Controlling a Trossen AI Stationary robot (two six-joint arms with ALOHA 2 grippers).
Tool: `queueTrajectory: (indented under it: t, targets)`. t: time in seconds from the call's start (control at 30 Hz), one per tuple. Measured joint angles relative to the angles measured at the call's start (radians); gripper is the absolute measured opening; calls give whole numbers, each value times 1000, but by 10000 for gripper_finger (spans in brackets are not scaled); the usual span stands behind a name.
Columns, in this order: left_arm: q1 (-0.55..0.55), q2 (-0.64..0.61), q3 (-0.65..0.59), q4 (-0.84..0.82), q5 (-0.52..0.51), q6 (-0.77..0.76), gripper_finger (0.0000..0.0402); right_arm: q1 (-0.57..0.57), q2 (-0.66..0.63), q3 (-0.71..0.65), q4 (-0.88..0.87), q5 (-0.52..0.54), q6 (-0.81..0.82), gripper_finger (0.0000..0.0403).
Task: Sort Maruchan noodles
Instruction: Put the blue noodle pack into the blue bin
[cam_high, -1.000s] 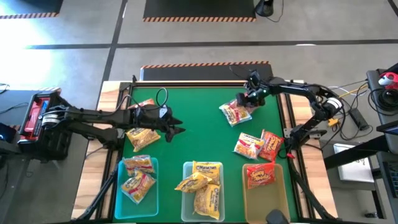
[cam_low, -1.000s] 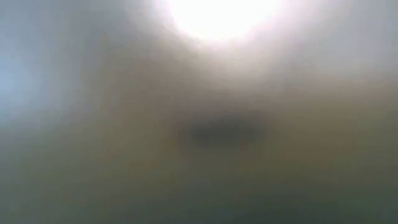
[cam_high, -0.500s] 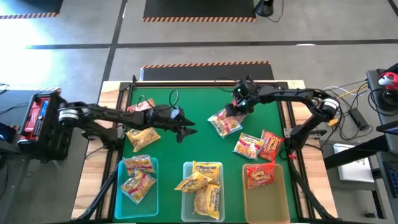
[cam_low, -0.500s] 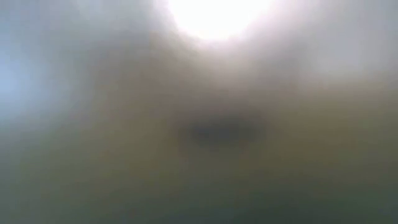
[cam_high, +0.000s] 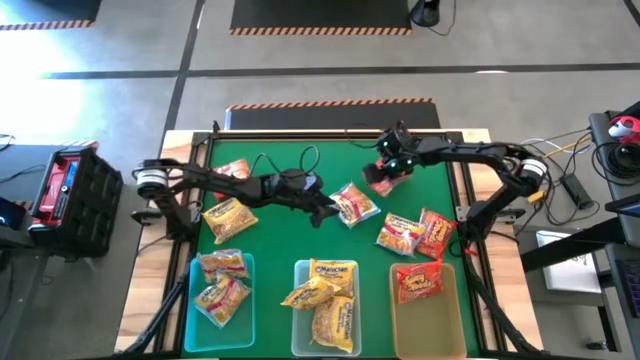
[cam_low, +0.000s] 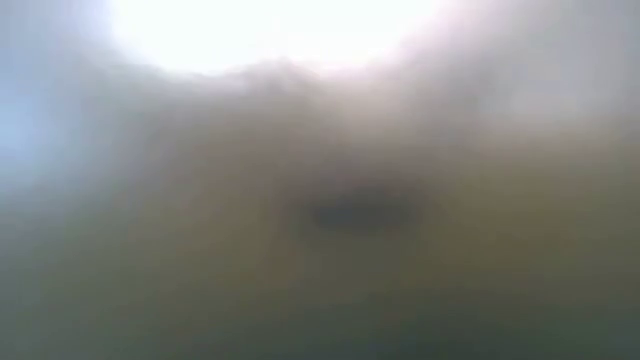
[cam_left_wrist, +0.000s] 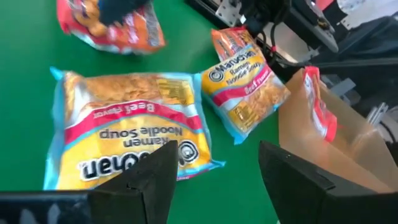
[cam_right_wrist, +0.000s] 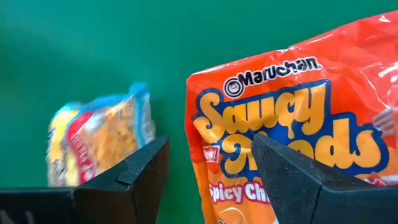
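Beef packet (cam_high: 355, 203) now lies mid-table, moved in from the far right over the last second. Right gripper (cam_high: 391, 167) has backed off it, fingers spread, and hovers over an orange packet (cam_right_wrist: 280, 118). Left gripper (cam_high: 322, 212) has reached in from the left side, jaws apart and holding nothing, with the beef packet just ahead. Looks like a hand-over, so the left arm likely picks next. Second beef packet (cam_high: 399, 235) and a red packet (cam_high: 436, 233) lie near; three bins (cam_high: 250, 262) along the near edge are partly filled. Low view shows nothing usable.
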Motion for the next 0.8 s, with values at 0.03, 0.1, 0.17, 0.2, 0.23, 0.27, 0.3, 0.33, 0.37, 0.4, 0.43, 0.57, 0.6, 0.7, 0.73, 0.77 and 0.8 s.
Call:
queueTrajectory:
  t: [0.03, 0.1, 0.17, 0.2, 0.23, 0.27, 0.3, 0.33, 0.37, 0.4, 0.43, 0.57, 0.6, 0.7, 0.73, 0.77, 0.8]
  targets:
    - [0, 9, 11, 0, 0, -8, 201, -20, -1, 0, -9, 7, -5, 226]
    - [0, 29, 30, -6, -6, -15, 194, -53, -6, 0, -14, 10, -9, 226]
    - [3, 56, 57, -4, -12, -24, 189, -67, -15, 8, -23, 12, 2, 226]
    - [3, 71, 70, -12, -12, -38, 187, -65, -21, 13, -26, 3, 3, 226]
    - [4, 91, 88, -22, -12, -48, 185, -57, -30, 19, -26, -16, 4, 226]
    - [5, 111, 106, -28, -12, -57, 184, -40, -42, 24, -25, -35, 4, 226]
    - [5, 130, 123, -44, -12, -68, 183, -17, -54, 31, -21, -52, 11, 226]
    - [6, 148, 141, -63, -15, -82, 182, 4, -65, 35, -13, -63, 21, 226]
    - [6, 168, 161, -80, -26, -96, 180, 25, -75, 36, -14, -68, 26, 226]
    - [6, 183, 177, -100, -41, -114, 179, 46, -81, 35, -20, -69, 29, 226]
    - [6, 195, 189, -129, -53, -128, 177, 68, -84, 35, -22, -66, 33, 226]
    - [6, 217, 213, -222, -83, -159, 167, 123, -86, 34, -29, -65, 38, 226]
    - [6, 215, 213, -242, -83, -159, 164, 132, -81, 34, -25, -65, 41, 226]
    - [6, 214, 213, -295, -83, -159, 156, 144, -59, 28, -28, -63, 49, 226]
    - [6, 212, 212, -310, -84, -159, 154, 146, -50, 28, -26, -63, 50, 226]
    - [5, 211, 210, -321, -83, -158, 152, 147, -43, 28, -25, -64, 50, 226]
    - [5, 211, 208, -330, -83, -157, 150, 148, -36, 27, -23, -66, 53, 226]
